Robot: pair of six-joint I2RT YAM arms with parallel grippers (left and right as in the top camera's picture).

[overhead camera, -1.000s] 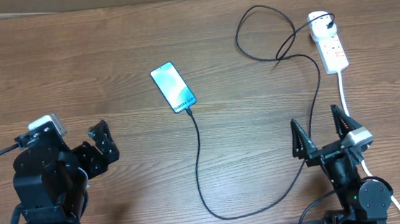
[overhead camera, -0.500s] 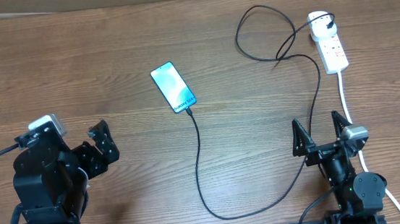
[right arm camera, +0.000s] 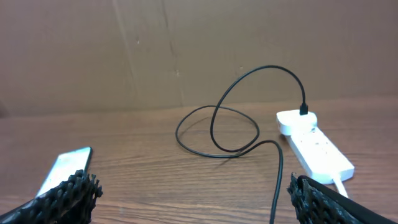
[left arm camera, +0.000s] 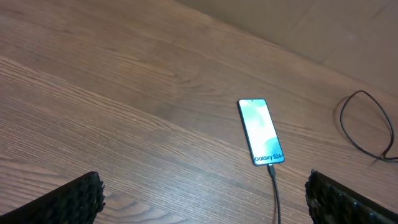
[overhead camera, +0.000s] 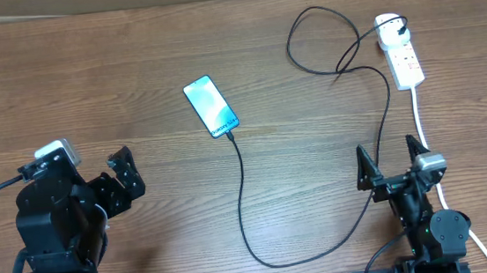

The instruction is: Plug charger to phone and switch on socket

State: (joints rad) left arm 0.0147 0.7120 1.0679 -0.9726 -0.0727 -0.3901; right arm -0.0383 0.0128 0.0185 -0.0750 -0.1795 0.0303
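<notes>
Charger [left arm camera: 272, 172] meets phone [left arm camera: 261, 132] edge (left wrist); socket [right arm camera: 317, 149] only right wrist, overhead.

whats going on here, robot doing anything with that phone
Nothing is held. The left gripper and right gripper both stand open, well away from the phone. It lies flat with the charger seemingly plugged into its lower end and running to the socket. Whether the socket is switched on can't be made out.

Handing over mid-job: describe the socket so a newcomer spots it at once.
Look to the far right corner of the wooden table. There lies the socket, a white oblong block. Unlike the thin black charger looping beside it, it has a thick white cord.
</notes>
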